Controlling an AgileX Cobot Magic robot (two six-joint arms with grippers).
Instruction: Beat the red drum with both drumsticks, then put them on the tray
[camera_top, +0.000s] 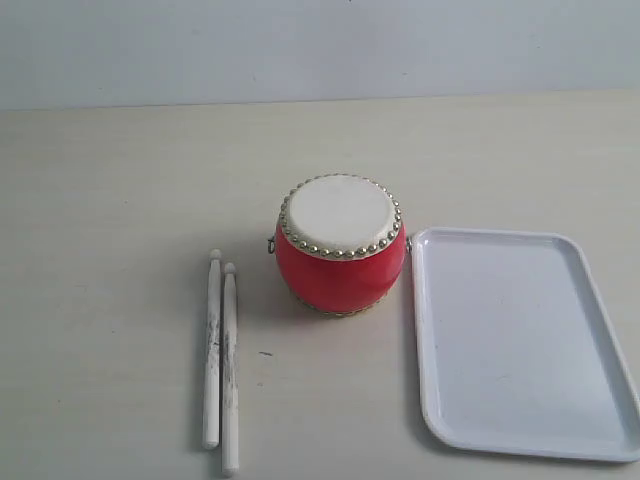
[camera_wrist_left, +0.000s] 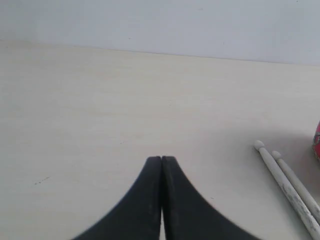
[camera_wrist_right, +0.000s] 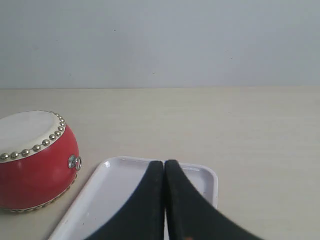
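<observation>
The red drum (camera_top: 340, 245) stands upright in the middle of the table, cream skin up; it also shows in the right wrist view (camera_wrist_right: 35, 160). Two white drumsticks (camera_top: 220, 360) lie side by side on the table left of the drum, tips pointing away; their tips appear in the left wrist view (camera_wrist_left: 287, 182). The white tray (camera_top: 520, 340) lies empty right of the drum. My left gripper (camera_wrist_left: 161, 159) is shut on nothing over bare table, apart from the sticks. Above the tray (camera_wrist_right: 105, 195), my right gripper (camera_wrist_right: 164, 162) is shut with nothing in it. Neither gripper shows in the exterior view.
A pale wall runs behind the beige table (camera_top: 120, 180). A sliver of the drum's red body (camera_wrist_left: 317, 142) shows at the edge of the left wrist view.
</observation>
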